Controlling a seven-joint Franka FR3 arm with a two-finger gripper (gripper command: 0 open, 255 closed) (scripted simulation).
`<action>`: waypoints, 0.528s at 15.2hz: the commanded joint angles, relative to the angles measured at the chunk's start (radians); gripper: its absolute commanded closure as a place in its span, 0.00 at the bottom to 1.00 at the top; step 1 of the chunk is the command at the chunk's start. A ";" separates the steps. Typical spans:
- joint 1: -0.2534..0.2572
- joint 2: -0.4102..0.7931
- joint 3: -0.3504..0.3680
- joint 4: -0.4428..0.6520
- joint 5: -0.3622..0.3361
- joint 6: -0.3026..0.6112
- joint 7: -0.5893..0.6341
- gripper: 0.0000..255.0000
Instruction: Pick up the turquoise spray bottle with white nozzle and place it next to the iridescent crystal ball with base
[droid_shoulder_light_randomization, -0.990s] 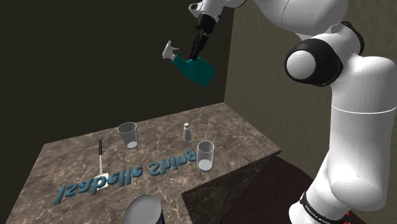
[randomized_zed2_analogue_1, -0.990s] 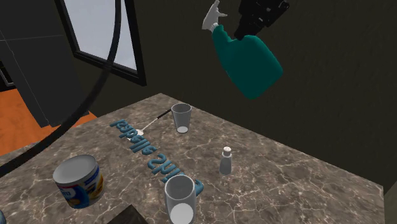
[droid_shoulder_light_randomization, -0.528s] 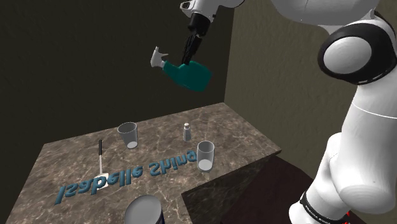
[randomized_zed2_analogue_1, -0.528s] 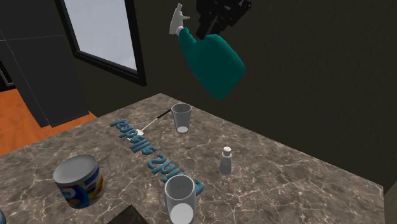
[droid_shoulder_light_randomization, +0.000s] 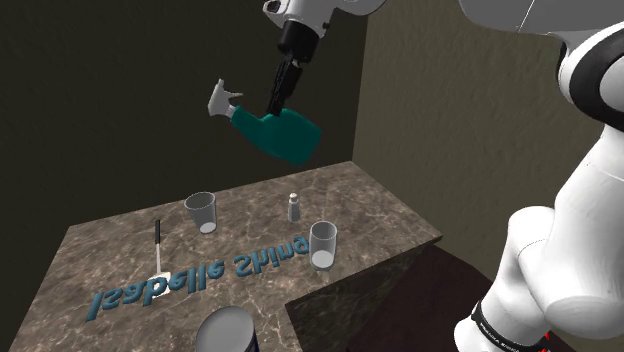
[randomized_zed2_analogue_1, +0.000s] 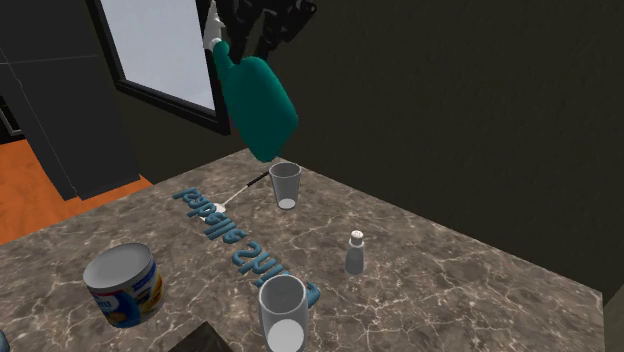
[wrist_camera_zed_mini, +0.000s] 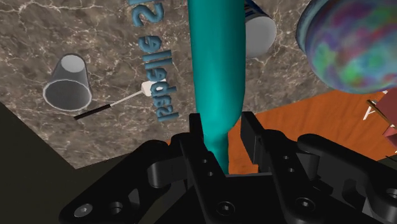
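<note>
Gripper (droid_shoulder_light_randomization: 273, 106) closed narrow on the neck end of the spray bottle (droid_shoulder_light_randomization: 282, 136); in wrist view both fingers (wrist_camera_zed_mini: 194, 130) press the bottle's (wrist_camera_zed_mini: 216, 76) sides, so it is held.
Bottle: teal body, white nozzle (droid_shoulder_light_randomization: 218, 99). Airborne, well above the worktop (droid_shoulder_light_randomization: 390, 215), tilted, nozzle end higher and toward shoulder view's left, base lower. In 2nd ext. view the bottle (randomized_zed2_analogue_1: 258, 105) hangs from the gripper (randomized_zed2_analogue_1: 256, 38) in front of the window (randomized_zed2_analogue_1: 150, 45), its base just above the glass (randomized_zed2_analogue_1: 285, 185) in the picture.
White arm (droid_shoulder_light_randomization: 570, 230) comes in from shoulder view's right.
Crystal ball (wrist_camera_zed_mini: 348, 44): iridescent sphere, multicolour patches, seen in wrist view beside the can (wrist_camera_zed_mini: 257, 32). Well apart from the bottle. Cannot tell what it stands on.

On the dark marbled worktop:
- glass near the far edge
- stick (droid_shoulder_light_randomization: 158, 243), black w/ white tip, lying flat just beside that glass
- small shaker (droid_shoulder_light_randomization: 293, 207), upright, mid-worktop
- second glass (droid_shoulder_light_randomization: 323, 245) near the front edge, by the notched corner
- raised blue letters (droid_shoulder_light_randomization: 200, 275) running along the front part
- can (randomized_zed2_analogue_1: 122, 285) at the front edge, upright

Orange floor (randomized_zed2_analogue_1: 40, 190) beyond the worktop edge.
</note>
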 joint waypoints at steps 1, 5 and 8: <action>0.025 -0.026 0.029 -0.036 -0.011 0.035 0.044 1.00; 0.071 -0.066 0.088 -0.090 -0.029 0.097 0.132 1.00; 0.103 -0.083 0.134 -0.117 -0.040 0.140 0.198 1.00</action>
